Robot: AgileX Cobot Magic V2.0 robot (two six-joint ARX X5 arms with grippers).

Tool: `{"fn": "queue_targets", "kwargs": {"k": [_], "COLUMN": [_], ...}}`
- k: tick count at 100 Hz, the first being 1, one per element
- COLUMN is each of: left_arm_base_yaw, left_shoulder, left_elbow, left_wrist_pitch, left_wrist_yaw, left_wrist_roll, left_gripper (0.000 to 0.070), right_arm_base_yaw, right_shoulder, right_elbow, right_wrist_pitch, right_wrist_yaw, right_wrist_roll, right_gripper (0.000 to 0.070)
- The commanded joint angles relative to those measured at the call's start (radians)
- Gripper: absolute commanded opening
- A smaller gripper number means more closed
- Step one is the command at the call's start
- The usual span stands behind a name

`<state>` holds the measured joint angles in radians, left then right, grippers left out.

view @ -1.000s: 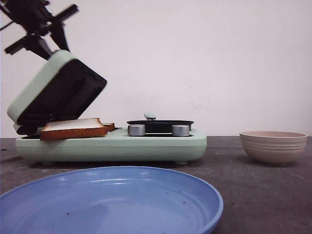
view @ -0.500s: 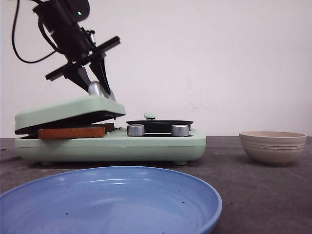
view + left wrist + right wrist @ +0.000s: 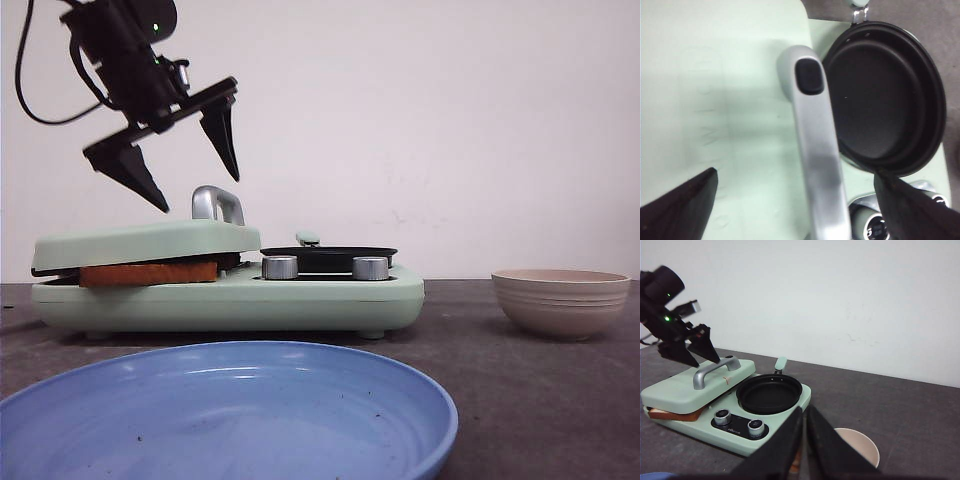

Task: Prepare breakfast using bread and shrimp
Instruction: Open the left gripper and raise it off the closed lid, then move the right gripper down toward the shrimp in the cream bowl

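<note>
The bread (image 3: 148, 272) lies in the mint-green sandwich maker (image 3: 300, 300), pressed under its closed lid (image 3: 140, 243); only a brown crust edge shows, also in the right wrist view as bread (image 3: 670, 415). My left gripper (image 3: 190, 190) hangs open just above the lid's silver handle (image 3: 217, 205), touching nothing; the handle (image 3: 815, 150) runs between the spread fingertips (image 3: 687, 202). My right gripper (image 3: 804, 412) is shut, hovering near the cream bowl (image 3: 862, 445). A small orange patch (image 3: 796, 461) shows in the slit between its fingers; I cannot tell whether it is shrimp.
A black round pan (image 3: 328, 256) sits on the maker's right half behind two silver knobs (image 3: 280, 267). The cream bowl (image 3: 561, 300) stands on the dark table at the right. A large blue plate (image 3: 230, 420) fills the near foreground.
The lid swung down from raised to closed over the bread. My left gripper let go of the handle, opened and rose a little above it.
</note>
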<state>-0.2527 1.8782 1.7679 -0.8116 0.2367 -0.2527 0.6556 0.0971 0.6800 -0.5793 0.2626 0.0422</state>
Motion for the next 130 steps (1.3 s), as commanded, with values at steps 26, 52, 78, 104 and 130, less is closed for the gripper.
{"fn": "queue_targets", "kwargs": {"k": [26, 52, 78, 104, 130], "left_arm_base_yaw": [-0.010, -0.028, -0.089, -0.094, -0.094], "left_shoulder": [-0.304, -0.559, -0.792, -0.966, -1.102], "left_elbow": [0.023, 0.015, -0.029, -0.106, -0.297], "left_wrist_pitch": [0.035, -0.081, -0.205, -0.302, -0.310], "left_wrist_yaw": [-0.040, -0.066, -0.077, -0.169, -0.211], "left_wrist_roll": [0.066, 0.114, 0.130, 0.148, 0.145], "left_gripper": [0.0100, 0.0096, 0.0049, 0.0015, 0.0015], "right_arm_base_yaw": [0.008, 0.008, 0.008, 0.008, 0.008], "right_shoulder": [0.082, 0.166, 0.245, 0.320, 0.392], "right_elbow": [0.004, 0.004, 0.004, 0.004, 0.004], "right_wrist_pitch": [0.010, 0.018, 0.071, 0.077, 0.077], "right_wrist_yaw": [-0.003, -0.012, -0.076, -0.137, -0.214], "right_wrist_roll": [0.043, 0.057, 0.064, 0.086, 0.145], "right_gripper": [0.0003, 0.0003, 0.0003, 0.0003, 0.0003]}}
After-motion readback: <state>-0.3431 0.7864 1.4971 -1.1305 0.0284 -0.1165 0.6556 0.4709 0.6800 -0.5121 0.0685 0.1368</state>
